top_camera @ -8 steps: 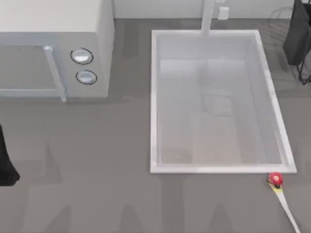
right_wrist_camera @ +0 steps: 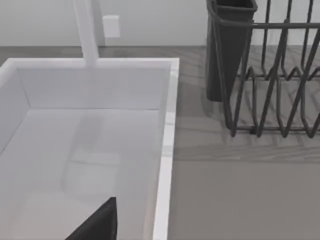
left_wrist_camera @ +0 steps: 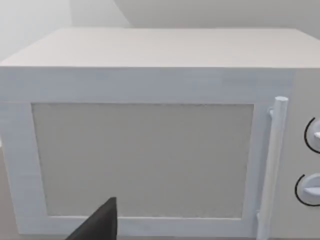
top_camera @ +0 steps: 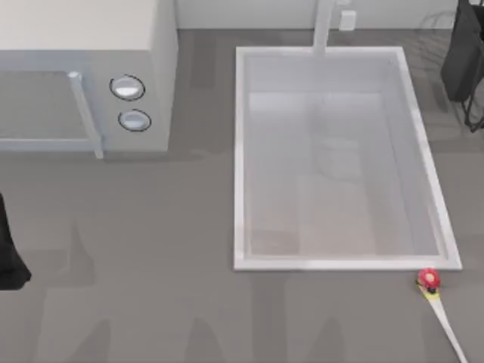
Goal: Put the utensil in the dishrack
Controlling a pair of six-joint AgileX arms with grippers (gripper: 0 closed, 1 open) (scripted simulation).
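The utensil (top_camera: 434,293) lies flat on the grey counter just past the sink's near right corner, its round red head (top_camera: 428,279) toward the sink and its white handle running to the bottom right edge. The dishrack (top_camera: 465,64) of dark wires stands at the far right edge; in the right wrist view the dishrack (right_wrist_camera: 270,75) shows with a dark cup at its corner. My left gripper (left_wrist_camera: 100,224) faces the microwave door, with the left arm (top_camera: 9,257) parked at the left edge. My right gripper (right_wrist_camera: 100,222) is out of the top view, not over the sink.
A white microwave (top_camera: 83,76) with two round knobs fills the far left. The large white sink (top_camera: 238,159) sits in the middle, with a faucet post (top_camera: 324,26) at its far rim. Open grey counter lies in front of both.
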